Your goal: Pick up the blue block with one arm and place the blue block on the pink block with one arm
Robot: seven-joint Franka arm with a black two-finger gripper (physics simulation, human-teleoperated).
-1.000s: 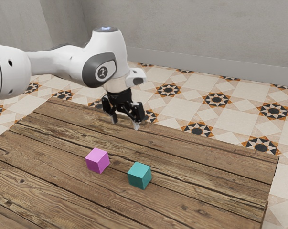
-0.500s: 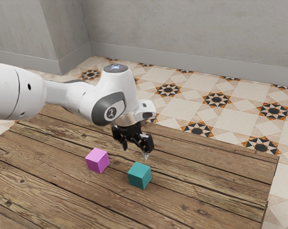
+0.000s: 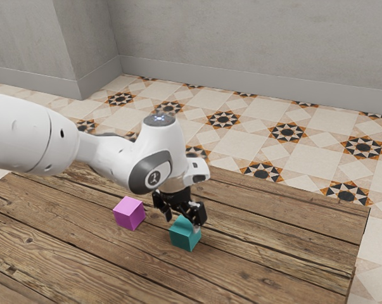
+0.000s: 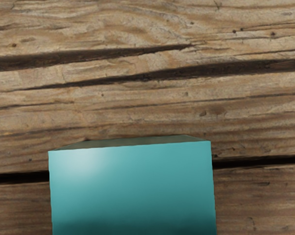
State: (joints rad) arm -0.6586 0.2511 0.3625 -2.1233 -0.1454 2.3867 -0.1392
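The blue block (image 3: 185,237), a teal-blue cube, rests on the wooden table (image 3: 70,266) at centre. Right above it is my gripper (image 3: 182,221), open, its black fingers (image 3: 196,218) dropping to either side of the cube's top. From the frames I cannot tell whether they touch it. In the wrist view the blue block (image 4: 132,188) looms large just under the hand, lying flat on the planks (image 4: 137,73). The pink block (image 3: 128,213) stands on the table a short way toward the exterior view's left, apart from the blue block and the gripper.
The table's far edge (image 3: 273,187) runs behind the gripper, and its right edge (image 3: 362,253) drops to a patterned tile floor (image 3: 292,136). My white arm (image 3: 83,152) reaches in from the exterior view's left, above the table behind the pink block.
My gripper has come down and moved toward the exterior view's right, from above the table's far side to just over the blue block. Both blocks have stayed put.
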